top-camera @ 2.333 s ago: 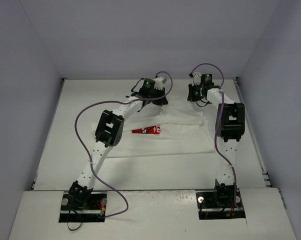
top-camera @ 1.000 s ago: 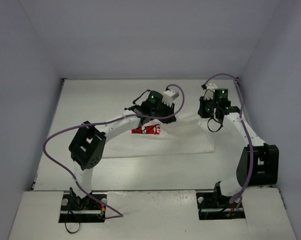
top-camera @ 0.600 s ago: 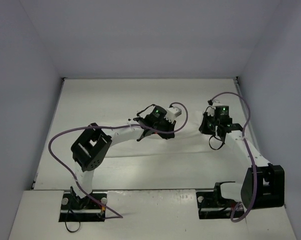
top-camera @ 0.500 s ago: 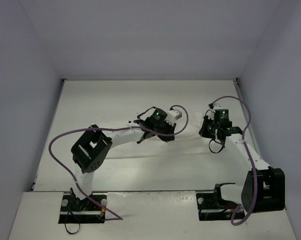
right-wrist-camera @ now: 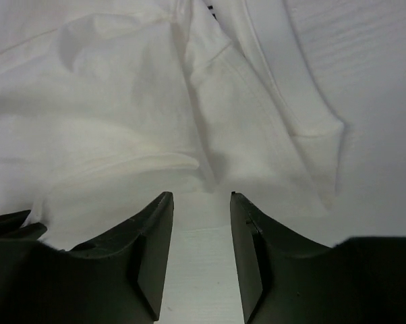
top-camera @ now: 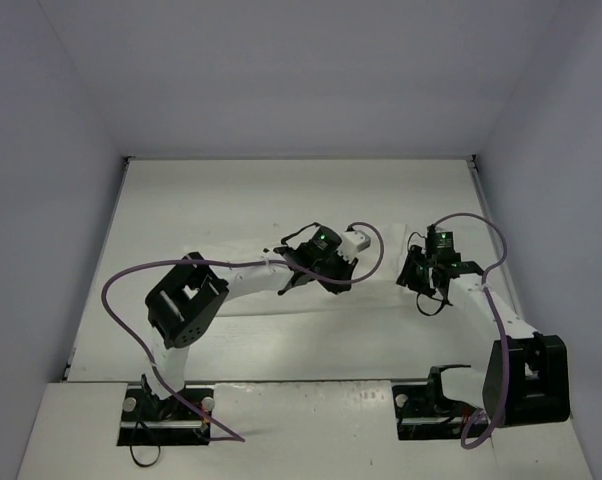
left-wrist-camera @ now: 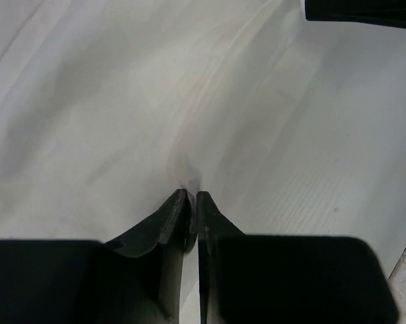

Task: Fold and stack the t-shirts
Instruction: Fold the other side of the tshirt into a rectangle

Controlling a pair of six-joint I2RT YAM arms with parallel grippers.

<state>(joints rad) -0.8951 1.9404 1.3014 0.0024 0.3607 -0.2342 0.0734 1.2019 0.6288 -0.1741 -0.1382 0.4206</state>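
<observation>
White t-shirt (top-camera: 381, 298) lies flat mid-tabletop, bunched into a wide strip. Plain white cloth is the only side showing.

Left gripper (left-wrist-camera: 191, 197): over the shirt's middle, jaws clenched on a thin raised ridge of the fabric. The crease runs straight out from the tips across the cloth.

Right gripper (right-wrist-camera: 199, 197): at the shirt's right-hand end, jaws released and spread, nothing between them. The tips sit over the cloth just inside its near edge. A sleeve or hem with a stitched seam lies right ahead of them, with rumpled layers to its left.

Tabletop (top-camera: 231, 200): matte white, low rim around it, bare beyond the shirt on the far side. Shirt and surface are near the same tone, so the cloth outline is hard to trace from above.

Walls (top-camera: 301, 80): plain pale lavender-grey panels box the shirt in on the left, right and far sides.

Purple cables (top-camera: 468, 215) loop off both arms above the shirt. Black base plates (top-camera: 166, 415) sit on the near side of it.
</observation>
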